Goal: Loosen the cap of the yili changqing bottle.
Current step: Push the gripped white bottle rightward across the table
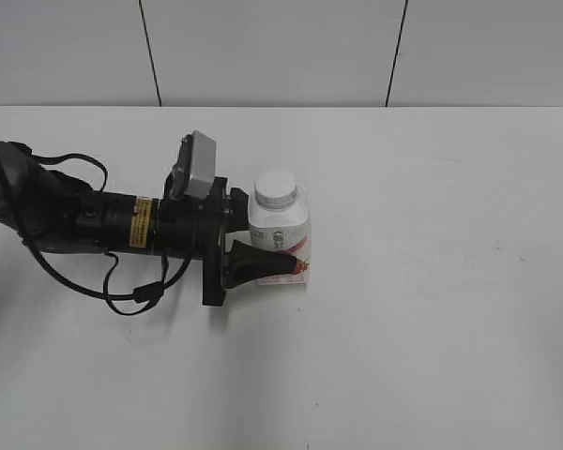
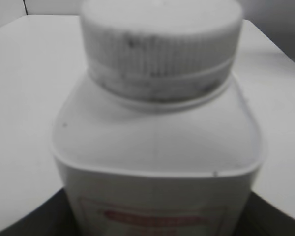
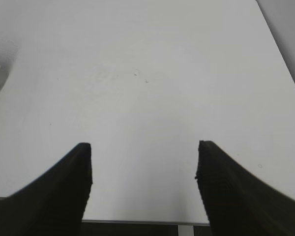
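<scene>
The bottle (image 1: 280, 234) stands upright on the white desk (image 1: 432, 281), a little left of the middle in the exterior view, its long axis vertical and its neck pointing straight up. The cap (image 1: 276, 189) sits on the neck, level and facing up. The pink-red label low on the front faces toward the exterior camera and slightly right.

The left claw (image 1: 263, 246) comes in from the left, lying nearly flat along the desk, and pinches the lower body of the bottle. 1 black finger (image 1: 261, 262) crosses the near face of the bottle over the label; the other is mostly hidden behind the bottle on its far side. The arm's black body and loose cables trail off to the left edge, with a grey camera box (image 1: 197, 164) on top of the wrist.

In the left wrist view the bottle (image 2: 157, 147) fills the frame, blurred by closeness. The cap (image 2: 162, 46) shows its ribbed rim with dark smudges, and below it the sloped shoulders widen to a squarish body. A reddish label outline shows at the bottom edge, and dark finger shapes sit at both lower corners, against the bottle's sides.

The right claw (image 3: 143, 169) is spread wide over bare desk (image 3: 147, 73), holding nothing; its 2 black fingers (image 3: 64, 187) stand well apart in the right wrist view. This claw does not appear in the exterior view. A small pale object is cut off at the left edge of the right wrist view; I cannot tell what it is.
</scene>
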